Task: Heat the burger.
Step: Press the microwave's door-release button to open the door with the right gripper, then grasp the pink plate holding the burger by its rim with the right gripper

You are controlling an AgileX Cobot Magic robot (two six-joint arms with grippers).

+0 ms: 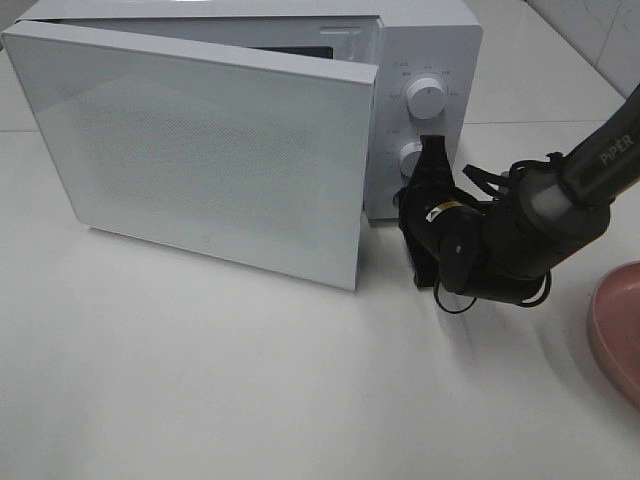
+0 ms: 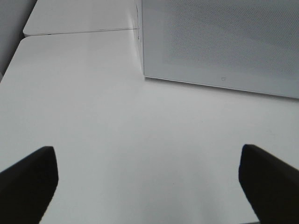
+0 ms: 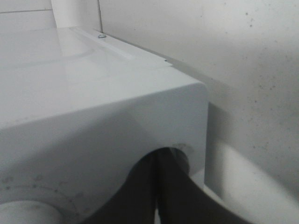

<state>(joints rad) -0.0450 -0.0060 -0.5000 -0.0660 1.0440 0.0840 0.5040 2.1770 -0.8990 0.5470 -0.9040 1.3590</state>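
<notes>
A plain white tabletop filled the room's foreground, bare in front. Nearest me, the left tool hung over that surface with its fingers spread wide and nothing between them. Off at the right edge sat a pink plate, only partly in view, and the part I could see carried nothing.

Further in, the right tool had its fingers pressed together, pointing forward at the lower knob of the microwave. I could not tell whether it touched the knob. The door stood swung out on the left and hid the cavity.

The burger was nowhere I could see, so its look I cannot describe. It may have been inside behind the door, but I could not tell.

My worry was the open door: any turn of a knob would likely heat nothing until it latched. Closed fingers could also slip off a smooth round knob, or shove the whole microwave back. The right arm's elbow hung near the plate and might nudge it.
</notes>
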